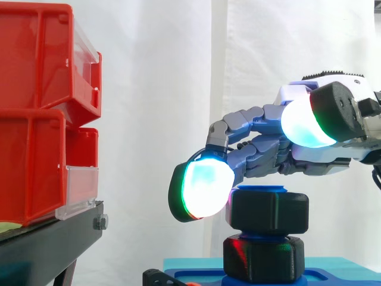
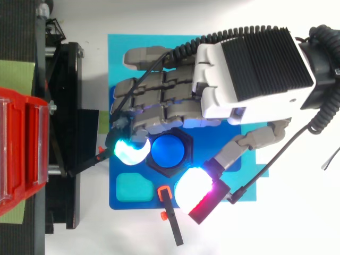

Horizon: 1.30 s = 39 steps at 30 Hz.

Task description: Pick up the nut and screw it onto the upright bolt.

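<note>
Seen from above, the black hexagonal plastic nut point(image 1: 268, 211) on the blue upright bolt point(image 2: 169, 151) sat at 6 o'clock from the hand's point(image 2: 164, 101) half-curled, empty fingers point(image 2: 130, 151).

There are two red bins, an upper bin point(image 1: 41, 59) and a lower bin point(image 1: 30, 167), on one black stand point(image 1: 47, 241). One blue bolt point(image 2: 169, 150) carries two black hexagonal pieces, an upper piece point(image 1: 268, 213) and a lower piece point(image 1: 265, 259). There is one hand point(image 2: 249, 69).
</note>
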Each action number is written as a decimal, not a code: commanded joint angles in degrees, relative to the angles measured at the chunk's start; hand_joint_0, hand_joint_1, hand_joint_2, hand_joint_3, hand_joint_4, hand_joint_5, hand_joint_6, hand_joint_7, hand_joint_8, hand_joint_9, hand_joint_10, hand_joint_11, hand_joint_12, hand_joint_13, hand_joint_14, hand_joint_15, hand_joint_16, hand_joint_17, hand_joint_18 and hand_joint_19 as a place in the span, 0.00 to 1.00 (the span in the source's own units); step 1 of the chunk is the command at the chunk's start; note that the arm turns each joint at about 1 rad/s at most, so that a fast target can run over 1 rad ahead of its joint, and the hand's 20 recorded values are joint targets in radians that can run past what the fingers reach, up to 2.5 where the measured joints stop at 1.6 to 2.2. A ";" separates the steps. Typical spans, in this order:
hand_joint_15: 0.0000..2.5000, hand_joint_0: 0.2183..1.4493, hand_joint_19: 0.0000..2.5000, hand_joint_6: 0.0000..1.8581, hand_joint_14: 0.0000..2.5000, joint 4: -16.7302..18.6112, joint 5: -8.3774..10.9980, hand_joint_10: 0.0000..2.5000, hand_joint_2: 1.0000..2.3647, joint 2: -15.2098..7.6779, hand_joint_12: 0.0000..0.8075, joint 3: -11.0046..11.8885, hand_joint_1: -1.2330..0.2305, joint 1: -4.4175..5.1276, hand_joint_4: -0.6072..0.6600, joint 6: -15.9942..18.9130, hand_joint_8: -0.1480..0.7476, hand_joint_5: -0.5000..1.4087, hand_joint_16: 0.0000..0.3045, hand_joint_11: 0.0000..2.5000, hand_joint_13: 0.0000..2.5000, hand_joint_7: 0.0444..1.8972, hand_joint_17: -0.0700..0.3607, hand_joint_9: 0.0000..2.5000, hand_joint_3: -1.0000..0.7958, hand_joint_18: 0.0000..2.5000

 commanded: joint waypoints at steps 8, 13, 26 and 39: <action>0.00 0.22 0.00 0.27 0.00 0.88 -0.91 0.00 0.00 0.05 0.19 0.03 0.65 -1.90 0.68 -0.62 0.41 0.23 0.04 0.00 0.20 0.62 0.22 0.29 0.28 0.08; 0.00 0.24 0.00 0.27 0.00 1.49 -2.32 0.00 0.00 0.05 0.19 0.03 0.65 -2.77 0.63 -0.70 0.41 0.26 0.03 0.00 0.20 0.66 0.22 0.31 0.28 0.07; 0.00 0.23 0.00 0.32 0.00 1.67 -6.62 0.00 0.00 0.05 0.17 0.03 0.60 -4.97 0.45 -0.26 0.38 0.30 0.01 0.00 0.37 0.69 0.18 0.52 0.28 0.22; 0.00 0.21 0.00 0.27 0.00 -5.19 -10.93 0.00 0.00 0.05 0.28 8.73 0.63 -6.47 0.64 4.31 0.46 0.23 0.06 0.00 0.32 0.56 0.26 0.47 0.28 0.17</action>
